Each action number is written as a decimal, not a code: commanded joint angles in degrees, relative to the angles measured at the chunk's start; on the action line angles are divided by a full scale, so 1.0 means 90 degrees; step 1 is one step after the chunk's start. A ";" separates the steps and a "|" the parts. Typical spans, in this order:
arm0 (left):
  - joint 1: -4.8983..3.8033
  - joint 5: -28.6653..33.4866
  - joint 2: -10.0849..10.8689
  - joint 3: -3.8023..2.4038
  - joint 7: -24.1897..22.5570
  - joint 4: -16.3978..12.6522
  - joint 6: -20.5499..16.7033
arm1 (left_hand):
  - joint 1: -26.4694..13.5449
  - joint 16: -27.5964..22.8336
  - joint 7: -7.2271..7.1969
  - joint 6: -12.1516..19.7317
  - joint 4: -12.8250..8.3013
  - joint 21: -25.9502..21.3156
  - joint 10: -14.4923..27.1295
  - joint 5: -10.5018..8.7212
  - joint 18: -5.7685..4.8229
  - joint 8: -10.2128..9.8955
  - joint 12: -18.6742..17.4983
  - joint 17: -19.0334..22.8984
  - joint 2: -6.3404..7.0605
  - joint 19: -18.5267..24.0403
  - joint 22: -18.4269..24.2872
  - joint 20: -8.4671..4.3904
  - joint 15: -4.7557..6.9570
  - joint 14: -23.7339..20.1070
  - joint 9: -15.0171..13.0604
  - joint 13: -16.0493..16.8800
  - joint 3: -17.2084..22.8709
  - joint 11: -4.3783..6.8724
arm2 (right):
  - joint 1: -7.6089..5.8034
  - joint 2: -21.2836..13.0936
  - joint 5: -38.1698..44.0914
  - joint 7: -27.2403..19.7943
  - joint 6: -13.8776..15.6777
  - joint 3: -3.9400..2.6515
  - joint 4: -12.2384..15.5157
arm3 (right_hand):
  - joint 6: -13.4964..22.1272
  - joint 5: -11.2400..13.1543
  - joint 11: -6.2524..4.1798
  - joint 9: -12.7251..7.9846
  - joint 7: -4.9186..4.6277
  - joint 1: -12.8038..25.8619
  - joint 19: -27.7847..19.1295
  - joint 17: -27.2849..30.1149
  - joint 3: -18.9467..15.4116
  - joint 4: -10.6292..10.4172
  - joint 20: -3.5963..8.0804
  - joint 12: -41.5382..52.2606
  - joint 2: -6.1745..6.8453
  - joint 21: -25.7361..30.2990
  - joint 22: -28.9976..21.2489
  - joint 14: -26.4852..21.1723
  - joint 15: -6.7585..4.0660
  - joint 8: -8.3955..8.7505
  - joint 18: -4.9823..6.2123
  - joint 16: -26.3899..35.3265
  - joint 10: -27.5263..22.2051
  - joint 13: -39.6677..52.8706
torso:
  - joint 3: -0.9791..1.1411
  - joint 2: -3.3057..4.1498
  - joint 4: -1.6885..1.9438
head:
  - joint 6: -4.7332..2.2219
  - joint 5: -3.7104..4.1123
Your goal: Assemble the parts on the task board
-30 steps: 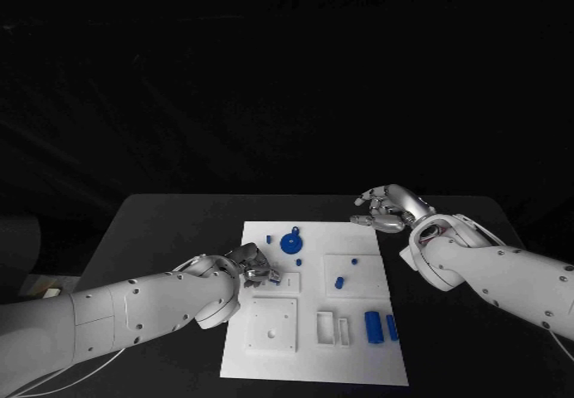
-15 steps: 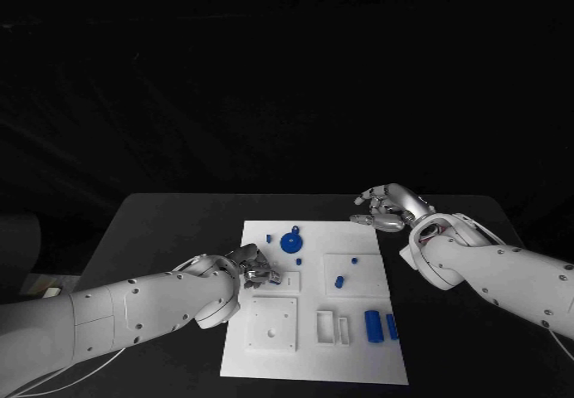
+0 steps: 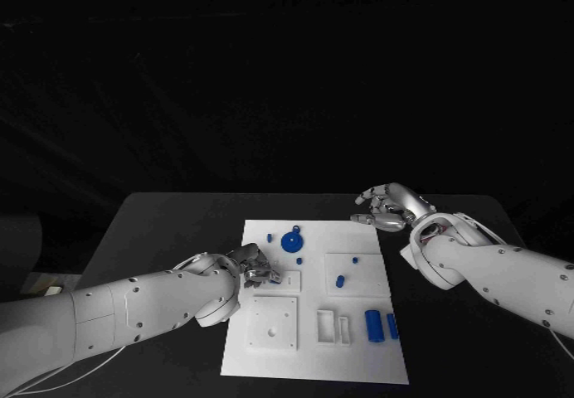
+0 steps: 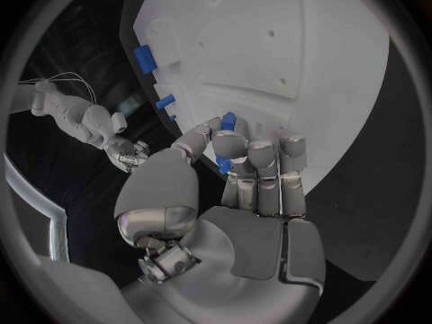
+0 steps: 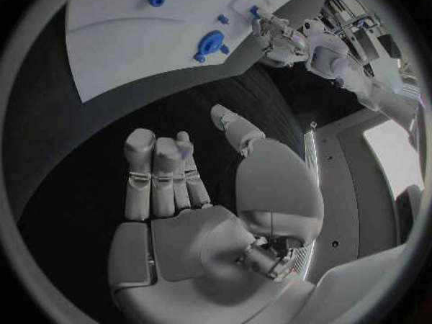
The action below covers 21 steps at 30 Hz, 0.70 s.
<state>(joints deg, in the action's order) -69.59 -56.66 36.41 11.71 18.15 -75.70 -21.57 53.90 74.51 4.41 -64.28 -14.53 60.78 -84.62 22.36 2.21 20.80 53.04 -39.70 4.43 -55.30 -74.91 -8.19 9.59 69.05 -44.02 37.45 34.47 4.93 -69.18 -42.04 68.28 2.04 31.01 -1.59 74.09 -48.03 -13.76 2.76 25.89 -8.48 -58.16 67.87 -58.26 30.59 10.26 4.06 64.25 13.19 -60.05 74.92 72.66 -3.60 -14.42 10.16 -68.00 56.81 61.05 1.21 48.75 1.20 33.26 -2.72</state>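
Note:
The white task board (image 3: 313,348) lies mid-table. My left hand (image 3: 248,265) rests at the board's left edge, its fingers curled round a small blue part (image 4: 227,121), whose tip also shows in the head view (image 3: 274,280). Beyond the board's far right corner, over the black table, my right hand (image 3: 389,207) holds nothing, with its fingers (image 5: 155,173) apart. On the far part of the board lies a blue round disc (image 3: 292,243) (image 5: 212,42). Two blue bars (image 3: 381,325) lie at the near right.
Several small blue pegs (image 3: 338,282) stand or lie across the board's middle. A white square block (image 3: 273,324) and a slotted white block (image 3: 333,327) sit on the near half. Bare black table (image 3: 167,224) surrounds the board.

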 commanded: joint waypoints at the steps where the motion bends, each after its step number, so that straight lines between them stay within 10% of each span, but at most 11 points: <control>1: 0.0027 -0.0090 -0.0024 0.0022 0.0113 -0.0001 0.0297 | -0.0011 0.0044 -0.0629 -0.0876 -0.0056 0.0025 0.0314 0.0046 0.0082 0.0011 0.0047 0.0010 0.0012 -0.0038 -0.0108 -0.0824 0.0334 0.0218 -0.0090 -0.0007 0.0055 0.0289 | 0.0002 0.0003 0.0004 -0.0013 -0.0073 -0.0002 0.0001 | 0.0005 -0.0038 -0.0020 -0.0011 -0.0071 0.0033 0.0003 0.0008 -0.0021 -0.0015 0.0050 0.0019 -0.0043 0.0020 0.0047 -0.0012 -0.0019 -0.0033 0.0538 0.0032 -0.0004 -0.0005 | 0.0001 0.0000 -0.0003 | -0.0001 -0.0010; 21: 0.0026 -0.0120 -0.0097 0.0019 0.0122 0.0038 0.0479 | -0.0237 0.0189 -0.0663 -0.0981 0.0173 0.0061 0.0315 -0.0086 0.0091 0.0063 0.0234 0.0027 -0.0051 -0.0038 -0.0106 -0.0826 0.0317 0.0238 -0.0120 -0.0005 -0.0029 0.0318 | 0.0003 0.0023 0.0005 -0.0011 -0.0086 -0.0002 -0.0024 | 0.0009 -0.0171 -0.0019 -0.0018 -0.0071 0.0046 0.0004 0.0010 -0.0027 -0.0037 0.0052 0.0031 -0.0046 0.0036 0.0053 -0.0014 -0.0018 -0.0032 0.0538 0.0038 -0.0013 -0.0035 | 0.0005 -0.0001 -0.0002 | 0.0016 -0.0022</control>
<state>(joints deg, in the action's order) -69.74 -57.59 35.88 11.62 18.75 -75.14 -20.20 52.32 76.06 4.41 -64.28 -13.16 61.00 -84.62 21.68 2.20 21.31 54.79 -39.51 3.86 -55.30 -74.91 -8.18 9.59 69.06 -45.23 37.46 34.22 4.94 -69.18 -41.90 68.27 2.10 30.94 -1.59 73.87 -48.14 -15.08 2.76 25.79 -8.63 -57.93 67.85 -58.26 30.52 10.19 4.04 64.25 12.95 -60.05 74.91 72.66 -3.60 -14.42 10.16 -68.00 56.81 60.80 1.26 48.74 1.15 33.38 -2.90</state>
